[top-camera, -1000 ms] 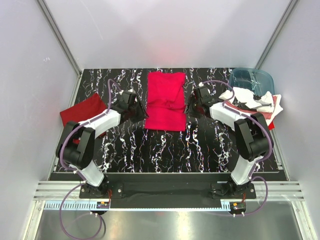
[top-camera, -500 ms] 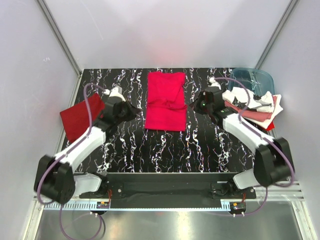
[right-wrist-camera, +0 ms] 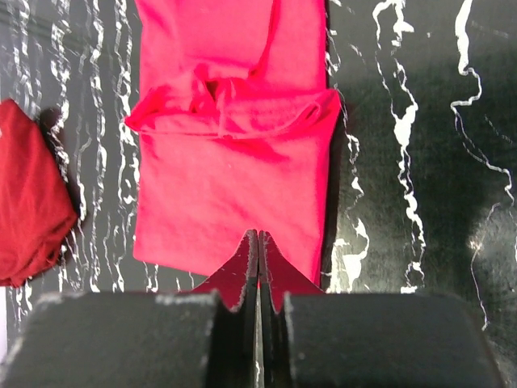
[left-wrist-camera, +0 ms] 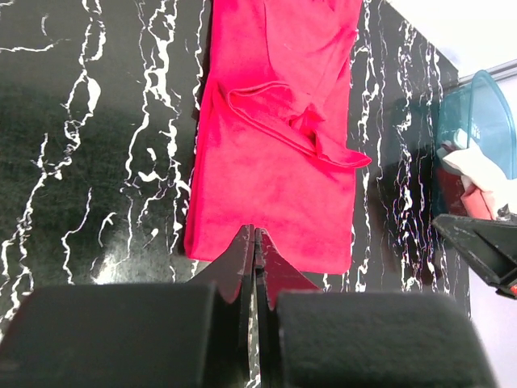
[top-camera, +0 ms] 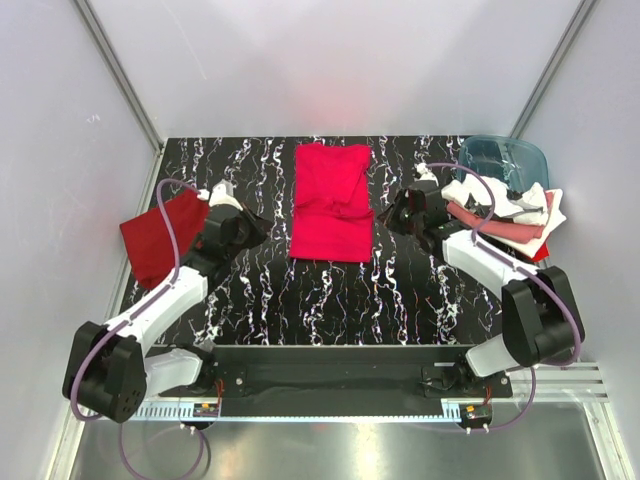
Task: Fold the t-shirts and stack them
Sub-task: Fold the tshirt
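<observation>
A bright crimson t-shirt lies partly folded in the middle of the table, its upper part doubled down in a rumpled band. A darker red t-shirt lies folded at the left edge. More t-shirts, white with dark marks, salmon pink and red, are heaped at the right. My left gripper hovers just left of the crimson shirt, shut and empty. On the shirt's other side my right gripper is likewise shut and empty. Both point at the shirt's near end.
A translucent blue-teal tub stands at the back right behind the heap, also seen in the left wrist view. White walls enclose the black marbled table on three sides. The dark red shirt shows at the right wrist view's left edge.
Both grippers went from open to shut. Both arms rose at the crimson shirt's sides. The shirts have not moved.
</observation>
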`<state>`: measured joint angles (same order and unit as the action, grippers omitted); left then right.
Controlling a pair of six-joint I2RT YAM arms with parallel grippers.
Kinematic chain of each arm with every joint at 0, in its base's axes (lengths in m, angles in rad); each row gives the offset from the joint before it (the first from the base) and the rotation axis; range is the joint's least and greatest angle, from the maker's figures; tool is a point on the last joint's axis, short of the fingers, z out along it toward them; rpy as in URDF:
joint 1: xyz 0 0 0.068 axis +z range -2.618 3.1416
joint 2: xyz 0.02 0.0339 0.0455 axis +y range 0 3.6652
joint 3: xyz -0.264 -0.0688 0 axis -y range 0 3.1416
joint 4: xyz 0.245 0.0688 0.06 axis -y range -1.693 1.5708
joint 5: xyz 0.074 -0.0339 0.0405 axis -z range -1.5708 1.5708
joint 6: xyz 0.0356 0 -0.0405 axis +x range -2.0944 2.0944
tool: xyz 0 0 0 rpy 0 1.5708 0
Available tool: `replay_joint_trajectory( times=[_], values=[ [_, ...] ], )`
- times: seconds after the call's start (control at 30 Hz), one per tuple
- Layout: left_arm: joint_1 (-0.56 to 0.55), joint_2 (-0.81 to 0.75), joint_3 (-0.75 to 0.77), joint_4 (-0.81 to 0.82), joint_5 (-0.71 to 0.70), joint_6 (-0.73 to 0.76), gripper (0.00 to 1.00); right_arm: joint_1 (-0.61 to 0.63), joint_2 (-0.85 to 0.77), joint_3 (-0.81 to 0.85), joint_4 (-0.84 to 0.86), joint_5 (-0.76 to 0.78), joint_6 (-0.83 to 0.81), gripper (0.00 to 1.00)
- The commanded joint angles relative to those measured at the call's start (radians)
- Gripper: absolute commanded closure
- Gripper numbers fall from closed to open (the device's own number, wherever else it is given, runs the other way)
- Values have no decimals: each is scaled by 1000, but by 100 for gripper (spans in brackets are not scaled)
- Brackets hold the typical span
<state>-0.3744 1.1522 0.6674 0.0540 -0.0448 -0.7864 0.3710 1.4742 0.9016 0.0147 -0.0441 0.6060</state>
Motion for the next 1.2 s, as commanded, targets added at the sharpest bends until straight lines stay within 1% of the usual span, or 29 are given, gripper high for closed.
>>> replay_joint_trajectory(
  times=[0.0,0.07,0.23,0.4,0.47,0.57,0.7,0.77,0.87,1.03,1.17],
  values=[
    [2,52,58,30,40,-10,100,0,6,56,-9,-26,-23,100],
    [2,79,70,20,65,-11,100,-1,14,49,-9,-30,-17,100],
    [3,213,133,-16,131,-11,100,-1,66,51,19,-82,6,100],
    [3,326,153,0,195,-39,100,2,178,72,71,-174,24,100],
    [2,348,152,18,209,-51,100,5,227,82,97,-188,28,100],
    [0,380,144,64,249,-74,100,22,303,135,102,-211,23,100],
    [-9,425,164,69,295,-79,100,51,406,265,77,-246,5,100],
    [-12,428,166,66,292,-77,100,55,455,296,68,-241,5,100],
    [-23,437,167,64,273,-83,100,55,541,405,15,-231,9,100],
    [-32,483,190,49,273,-88,100,55,615,448,30,-238,41,100],
    [-43,520,225,-5,238,-91,100,55,655,488,21,-220,44,100]
  ],
)
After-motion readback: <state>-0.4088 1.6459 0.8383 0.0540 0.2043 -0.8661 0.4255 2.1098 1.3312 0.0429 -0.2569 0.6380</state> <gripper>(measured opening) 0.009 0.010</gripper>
